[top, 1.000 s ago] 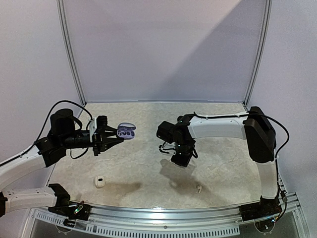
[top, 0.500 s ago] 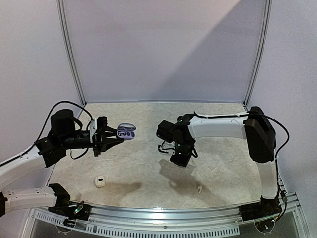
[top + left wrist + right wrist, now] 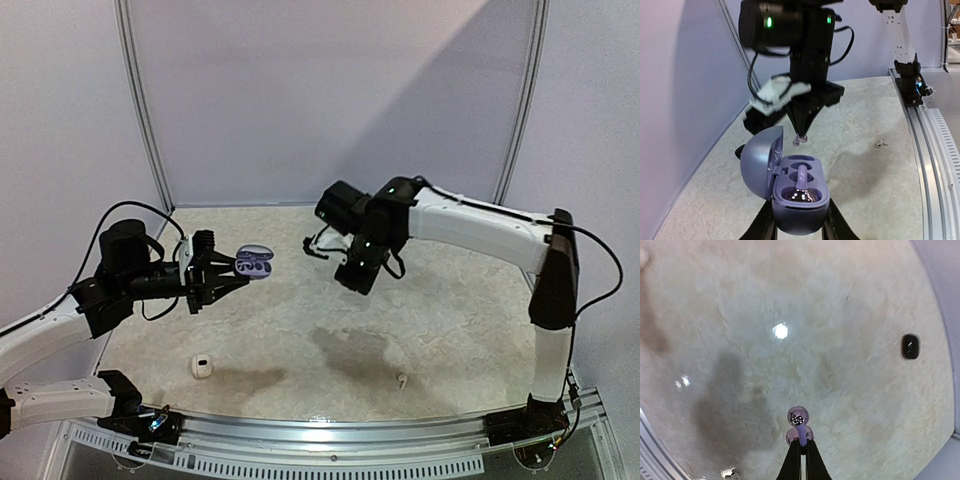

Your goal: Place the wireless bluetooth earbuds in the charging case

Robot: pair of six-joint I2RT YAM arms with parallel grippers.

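An open purple charging case hangs above the table's left side, clamped low on its body by my left gripper. Its lid stands up at the back. One purple earbud lies in the near slot, and the far slot is empty. My right gripper is shut on a second purple earbud. It hangs in the air just beyond the case's far end, apart from it.
A small white case lies at the front left of the table. A tiny white earbud rests near the front edge. A small black object lies on the table. Purple walls close the back and sides.
The right arm has lifted off the table and swung up and back toward the case, carrying the earbud. The left arm and the case have stayed put.
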